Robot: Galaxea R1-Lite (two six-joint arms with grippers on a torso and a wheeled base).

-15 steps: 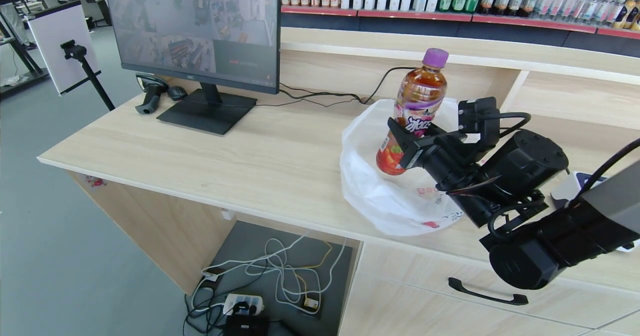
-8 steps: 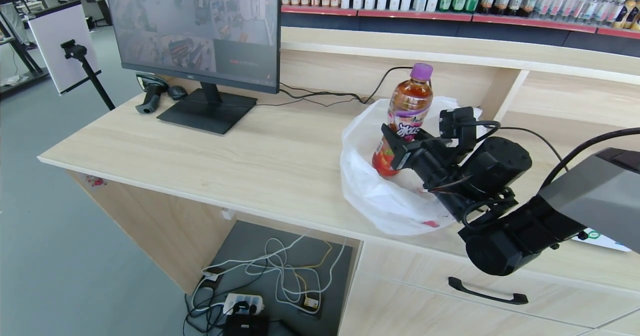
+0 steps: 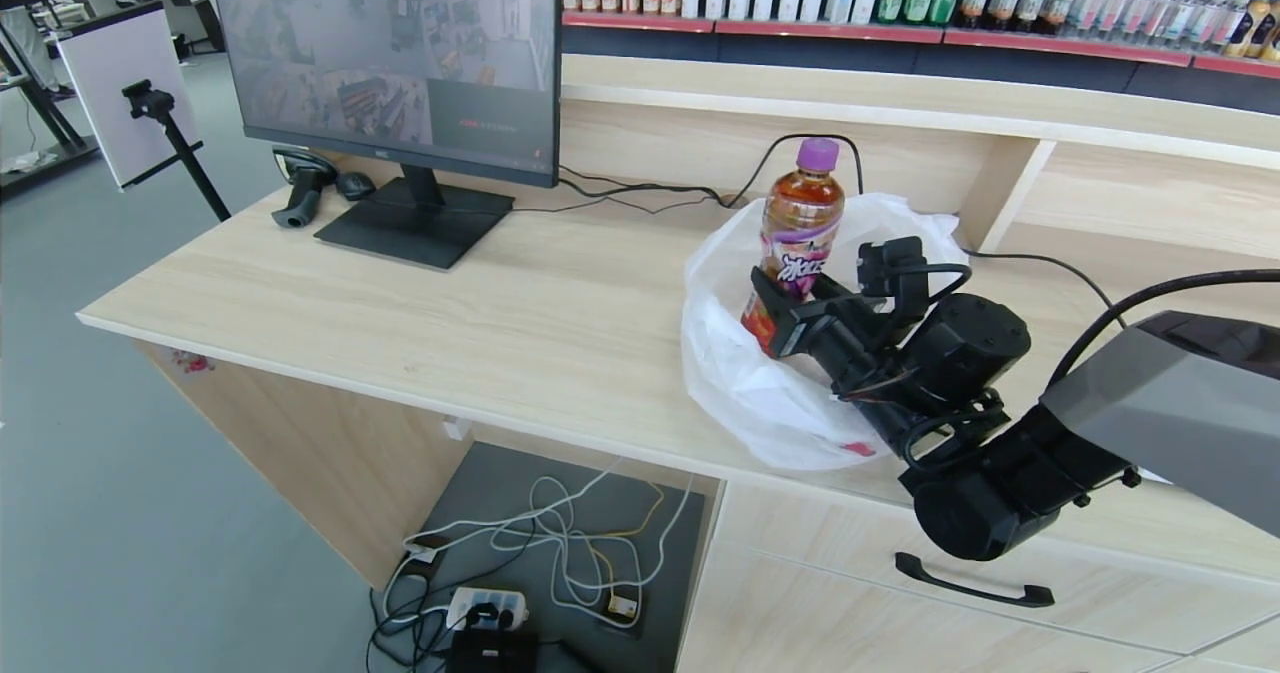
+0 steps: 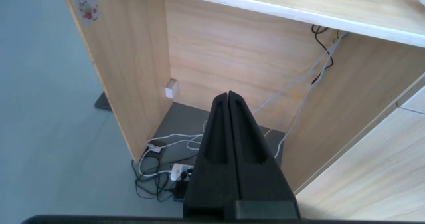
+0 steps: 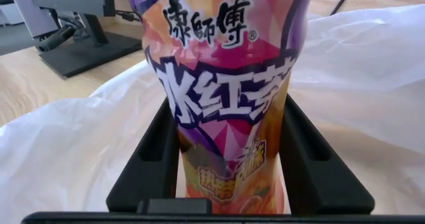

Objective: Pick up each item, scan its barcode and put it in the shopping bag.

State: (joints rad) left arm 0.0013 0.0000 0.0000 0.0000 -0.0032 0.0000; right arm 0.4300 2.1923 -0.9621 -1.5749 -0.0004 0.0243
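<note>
Head overview; right-wrist close-up, shared bottle (image 3: 797, 238)

Bright, even light from above over counter (image 3: 450, 293); I see soft shadows, faint one under monitor (image 3: 390, 43) base near far left corner. Pale sheen across screen. White bag (image 5: 372, 71) close to washing out in my right wrist view; bottle (image 5: 226, 84) label evenly lit. Recess beneath counter dimmer in left wrist view.

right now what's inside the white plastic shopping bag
The base of the purple-capped orange drink bottle is down inside the bag, held by the right gripper. Its bottom is covered by its folds and the arm.
</note>
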